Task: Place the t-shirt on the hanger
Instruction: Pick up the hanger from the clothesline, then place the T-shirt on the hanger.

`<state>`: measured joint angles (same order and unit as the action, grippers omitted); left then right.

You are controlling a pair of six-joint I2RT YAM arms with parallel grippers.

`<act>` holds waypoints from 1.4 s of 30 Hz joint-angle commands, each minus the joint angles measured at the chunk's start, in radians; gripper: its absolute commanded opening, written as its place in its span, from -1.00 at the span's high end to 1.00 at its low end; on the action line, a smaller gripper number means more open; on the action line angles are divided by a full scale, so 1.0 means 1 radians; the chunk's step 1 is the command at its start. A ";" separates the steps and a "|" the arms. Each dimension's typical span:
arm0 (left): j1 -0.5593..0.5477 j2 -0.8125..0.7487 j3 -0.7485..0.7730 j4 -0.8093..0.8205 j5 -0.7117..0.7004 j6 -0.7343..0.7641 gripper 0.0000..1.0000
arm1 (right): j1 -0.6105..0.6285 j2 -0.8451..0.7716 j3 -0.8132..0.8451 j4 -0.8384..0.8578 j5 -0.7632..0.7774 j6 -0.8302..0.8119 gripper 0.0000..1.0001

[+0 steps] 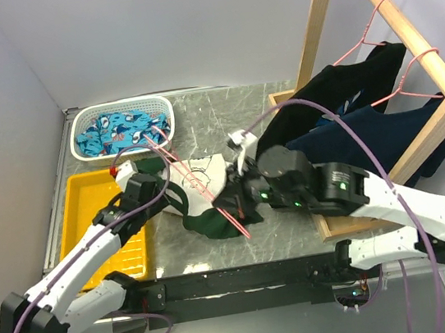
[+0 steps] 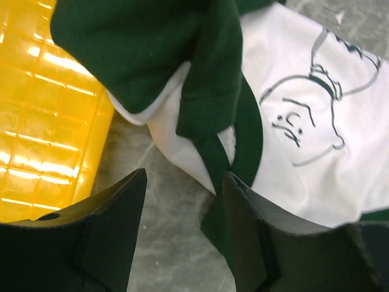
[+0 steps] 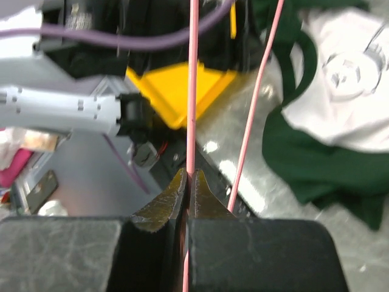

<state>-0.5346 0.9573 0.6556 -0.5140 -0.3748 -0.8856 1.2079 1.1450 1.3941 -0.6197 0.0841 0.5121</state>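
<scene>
- Presently, top view: the off-white t-shirt (image 1: 202,187) with dark green sleeves and collar lies crumpled on the grey marbled bench (image 1: 223,108), between the two arms and just beside the yellow plastic tray (image 1: 87,202).
- The thin pink wire hanger (image 1: 239,226) slants across the t-shirt, with its hook end toward the white slotted basket (image 1: 119,106).
- Same view: the left gripper (image 1: 157,175) sits at the t-shirt's left edge and the right gripper (image 1: 238,206) at the hanger's near end. Jaw state is not legible from here.
- Left wrist view: the left gripper (image 2: 182,225) is part open, its fingers astride a strip of green collar band (image 2: 213,152) on the t-shirt (image 2: 304,152). Neither pad is visibly pressing cloth, so nothing is held.
- Judgement: the step in hand is taking the neck opening so the hanger can be fed in. Catch the collar band alone, not the folded sleeve above it. Close firmly, then lift to open the neck.
- Right wrist view: the right gripper (image 3: 188,188) is clamped tight on one wire of the hanger (image 3: 192,91). A second wire runs free just to its right, and the t-shirt (image 3: 346,103) lies beyond.
- Judgement: hold the hanger steady and angled toward the collar.
- Unclear: how many cloth layers lie between the left fingers, and whether any wire passes under the cloth. The hook is outside both wrist views, and the right wrist background is blurred.
</scene>
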 commanded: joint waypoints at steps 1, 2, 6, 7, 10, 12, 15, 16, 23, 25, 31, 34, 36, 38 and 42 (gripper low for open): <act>0.001 0.070 0.047 0.106 -0.085 -0.001 -0.16 | 0.016 -0.128 -0.112 0.044 -0.004 0.088 1.00; 0.001 0.090 0.053 0.111 -0.085 0.007 -0.15 | 0.016 -0.143 -0.127 0.038 0.003 0.097 1.00; 0.002 0.144 0.076 0.140 -0.104 0.011 -0.11 | 0.018 -0.195 -0.185 0.000 0.020 0.137 1.00; 0.001 0.149 0.082 0.149 -0.107 0.013 -0.09 | 0.018 -0.209 -0.196 -0.009 0.022 0.143 1.00; 0.008 0.162 0.099 0.155 -0.142 0.010 0.01 | 0.018 -0.223 -0.213 -0.046 0.019 0.155 1.00; 0.018 0.175 0.124 0.146 -0.156 0.013 0.07 | 0.018 -0.246 -0.225 -0.058 0.023 0.158 1.00; 0.028 0.192 0.147 0.147 -0.170 0.022 0.13 | 0.018 -0.277 -0.250 -0.069 0.022 0.169 1.00; 0.033 0.205 0.153 0.149 -0.170 0.028 0.14 | 0.018 -0.281 -0.254 -0.075 0.016 0.170 1.00; 0.081 0.241 0.187 0.149 -0.158 0.039 0.40 | 0.018 -0.307 -0.358 0.006 -0.135 0.172 1.00; 0.085 0.247 0.205 0.146 -0.156 0.048 0.52 | 0.018 -0.301 -0.386 0.066 -0.176 0.174 1.00; 0.090 0.258 0.231 0.120 -0.122 0.079 0.95 | 0.016 -0.266 -0.451 0.190 -0.167 0.137 1.00; 0.088 0.239 0.236 0.100 -0.092 0.094 0.98 | 0.016 -0.228 -0.458 0.227 -0.133 0.112 1.00; 0.088 0.222 0.239 0.082 -0.067 0.112 0.98 | 0.016 -0.206 -0.464 0.253 -0.127 0.103 1.00; 0.088 0.207 0.242 0.068 -0.052 0.135 0.98 | 0.015 -0.197 -0.477 0.291 -0.130 0.100 1.00; 0.088 0.152 0.242 0.055 -0.016 0.155 0.98 | 0.010 -0.165 -0.480 0.327 -0.130 0.097 1.00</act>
<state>-0.4492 1.1843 0.8516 -0.4427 -0.4397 -0.7757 1.2213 0.9634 0.9195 -0.4107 -0.0605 0.6338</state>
